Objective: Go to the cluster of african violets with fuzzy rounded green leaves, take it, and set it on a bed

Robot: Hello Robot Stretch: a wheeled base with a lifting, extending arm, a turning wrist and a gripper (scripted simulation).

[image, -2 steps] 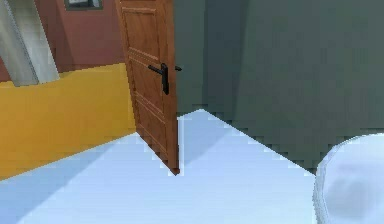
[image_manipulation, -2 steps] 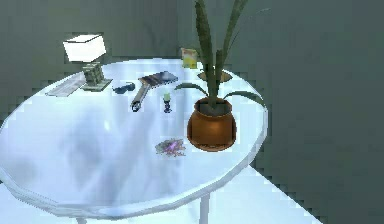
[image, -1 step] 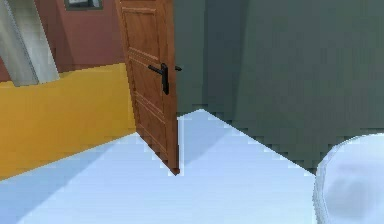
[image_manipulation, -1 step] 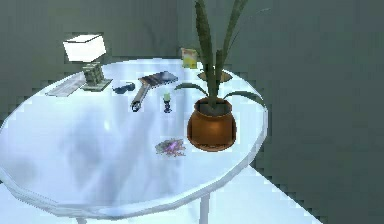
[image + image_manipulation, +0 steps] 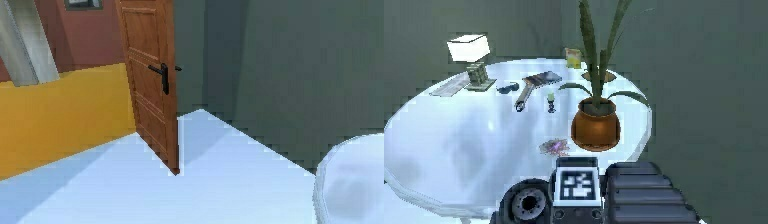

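probably violets: small pink-purple clump (image 5: pixel 552 147) on white bench (image 5: pixel 444 150), just left of terracotta pot (image 5: pixel 595 126). end effector (image 5: pixel 527 205) near, clump lying farther out, slightly toward arm side view's left. cannot tell whether it holds anything.

**Wood, glaze and matt paint**

The door (image 5: pixel 148 60) is warm brown wood with a low sheen. Its handle (image 5: pixel 163 76), at 3 o'clock on the leaf, looks like dark metal. The floor (image 5: pixel 230 170) is pale and smooth. The round table (image 5: pixel 464 150) has a white, glossy top with soft reflections. At its 3 o'clock, a pot (image 5: pixel 596 126) looks like glazed terracotta. At 11 o'clock, a lamp (image 5: pixel 468 48) carries a matt white shade.
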